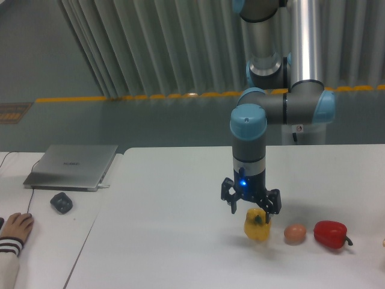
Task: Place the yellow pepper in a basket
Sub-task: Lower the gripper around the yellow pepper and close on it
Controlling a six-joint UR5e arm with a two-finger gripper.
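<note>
- The white counter [180,241] carries a closed laptop [72,166] at its 10 o'clock side.
- The tool [249,208] hangs spread wide, holding nothing, just over the yellow pepper [257,226].
- At the pepper's 3 o'clock lie a red pepper [330,234], then nearer, a tan egg [294,233].

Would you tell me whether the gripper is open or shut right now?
Open: the gripper has its fingers spread above the yellow pepper.
</note>
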